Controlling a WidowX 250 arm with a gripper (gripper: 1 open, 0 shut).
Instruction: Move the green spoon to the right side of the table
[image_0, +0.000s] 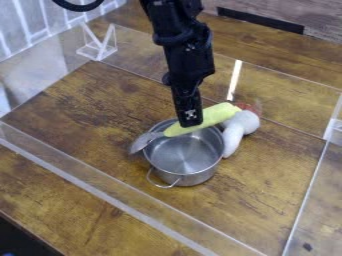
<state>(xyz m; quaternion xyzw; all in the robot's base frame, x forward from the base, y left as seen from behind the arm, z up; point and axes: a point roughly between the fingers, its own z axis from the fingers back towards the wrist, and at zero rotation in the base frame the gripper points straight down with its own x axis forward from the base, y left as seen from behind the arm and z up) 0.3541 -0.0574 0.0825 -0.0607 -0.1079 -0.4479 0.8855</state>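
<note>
A: Biggest first? Table (60, 140): brown wood planks, low clear walls round the edges.

B: Then arm, black, down from top edge, approx over tabletop center. Claw (187, 113) pointing steeply down.

A: Pot (183, 157)?

B: Silver, near tabletop center, slightly toward front edge. Tilted, front handle visible. Claw tip right at its back rim; touching or not, can't tell.

A: Mushroom (238, 130)?

B: White stem, red cap mostly hidden, just beside pot's back-right rim.

A: Green spoon (218, 114)?

B: Clamped in claw, off the tabletop, yellow-green handle sticking out right, above pot's back rim and mushroom.
</note>
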